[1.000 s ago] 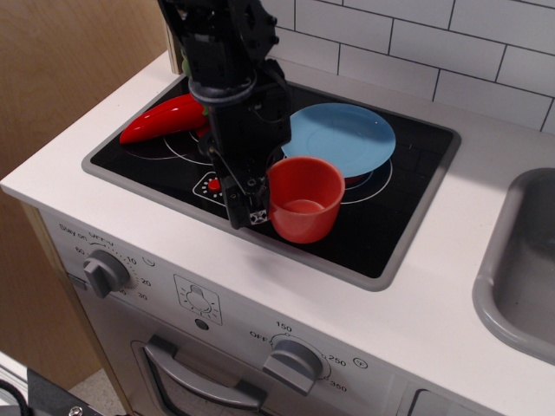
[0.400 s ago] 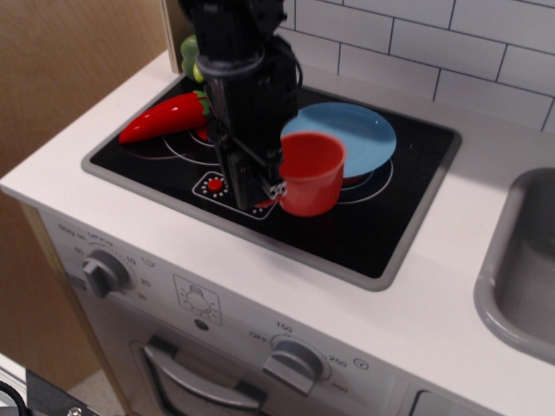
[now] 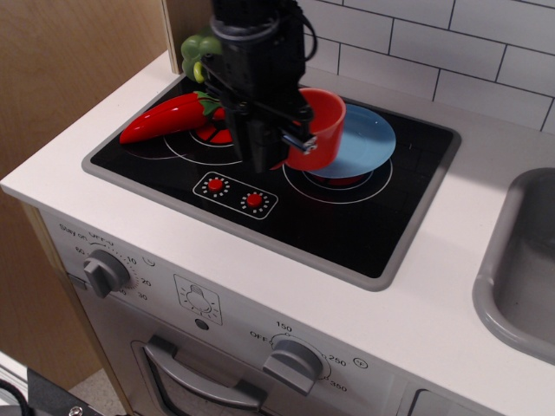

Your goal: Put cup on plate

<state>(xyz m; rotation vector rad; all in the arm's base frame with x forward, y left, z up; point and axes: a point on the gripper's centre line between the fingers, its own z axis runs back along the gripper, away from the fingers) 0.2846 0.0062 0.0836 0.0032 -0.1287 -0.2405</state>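
The red-orange cup (image 3: 319, 128) is held upright in the air, over the near left part of the light-blue plate (image 3: 366, 140). The plate lies on the back right burner of the black stovetop. My gripper (image 3: 289, 143) is shut on the cup's left side, where the handle is hidden behind the fingers. The black arm comes down from the top of the view and covers the plate's left edge.
A long red chili pepper (image 3: 165, 118) lies on the stovetop's left burner, with a green item (image 3: 198, 50) behind it. The stove's control panel (image 3: 236, 192) sits at the front. A grey sink (image 3: 520, 269) is at the right. White tiles back the counter.
My gripper has lifted the cup from the stovetop's front and carried it back and slightly right, from in front of the plate to over its near left part.
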